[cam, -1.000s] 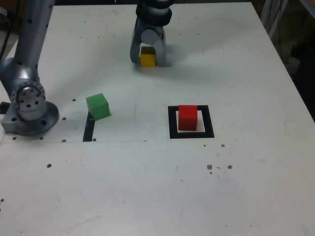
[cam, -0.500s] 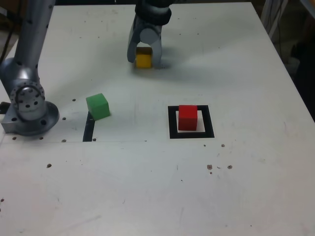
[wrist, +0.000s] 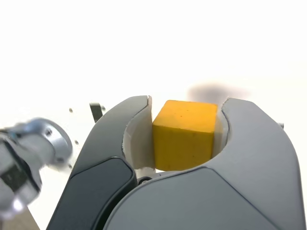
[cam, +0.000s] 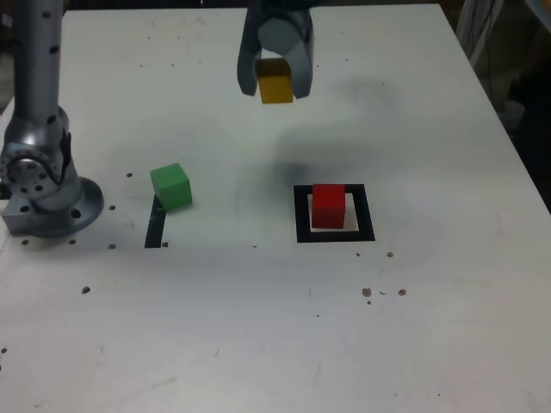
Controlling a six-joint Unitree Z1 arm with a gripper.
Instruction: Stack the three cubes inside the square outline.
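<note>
Inside the square outline (cam: 366, 215), the red cube (cam: 328, 206) is already down, so base sorted. Hand (cam: 275, 86) has the yellow cube (cam: 276, 82) gripped above the worktop (cam: 232, 327); green cube (cam: 171, 187) sits off by the black strip (cam: 155, 225). Two left to stack, I reckon.

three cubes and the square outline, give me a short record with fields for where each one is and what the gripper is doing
yellow cube: held in the gripper, raised off the table
gripper: shut on the yellow cube
red cube: inside the square outline
square outline: black frame, white centre, around the red cube
green cube: on the table, at one end of the black strip
stack: none yet
</note>
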